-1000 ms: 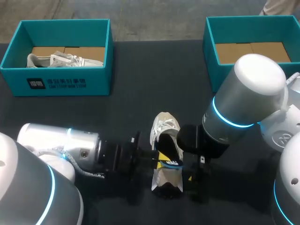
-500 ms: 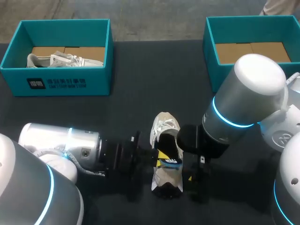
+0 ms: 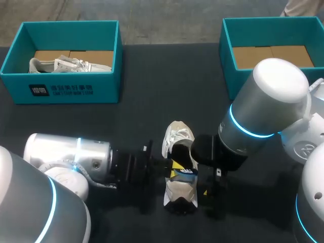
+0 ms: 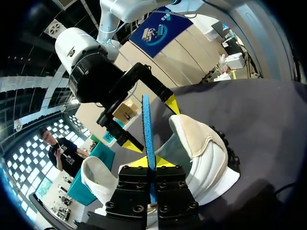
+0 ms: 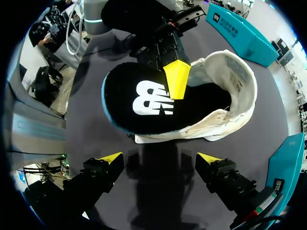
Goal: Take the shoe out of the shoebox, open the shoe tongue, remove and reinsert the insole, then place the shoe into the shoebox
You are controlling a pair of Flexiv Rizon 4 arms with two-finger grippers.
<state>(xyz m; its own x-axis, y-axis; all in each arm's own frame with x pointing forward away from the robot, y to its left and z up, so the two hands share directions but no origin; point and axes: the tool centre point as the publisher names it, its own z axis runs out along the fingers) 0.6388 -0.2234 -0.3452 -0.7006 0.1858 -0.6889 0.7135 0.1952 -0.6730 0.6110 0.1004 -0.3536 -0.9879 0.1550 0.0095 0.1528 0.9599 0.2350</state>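
Left end effector (image 4: 151,163): clenched on the insole (image 4: 146,124), the two fingers pinching its thin blue edge from both sides, just beside the shoe's heel end.
Right end effector (image 5: 159,158): released, with the yellow-tipped fingers spread wide and touching nothing. It sits on the other side of the shoe, facing the insole's black top.
Insole: black on top with a white logo and a blue rim. It is tilted up on edge in the left end effector's grip, with one end reaching into the shoe's opening and the rest standing clear of it.
Shoe (image 3: 178,139): a cream and white sneaker on the table (image 3: 147,91) between the two arms, out of both boxes. Its laced front points away from the robot and its heel lies nearer.
Left arm: comes in low from the left, its wrist level with the shoe.
Right arm: comes in from the right, and its big silver joint hides the ground beside the shoe in the head view.
Left shoebox (image 3: 61,91): teal, at the far left of the table, well apart from the arms. A second pale shoe (image 3: 61,64) lies inside on the brown cardboard floor.
Right shoebox (image 3: 226,71): teal, at the far right, showing a brown cardboard floor.
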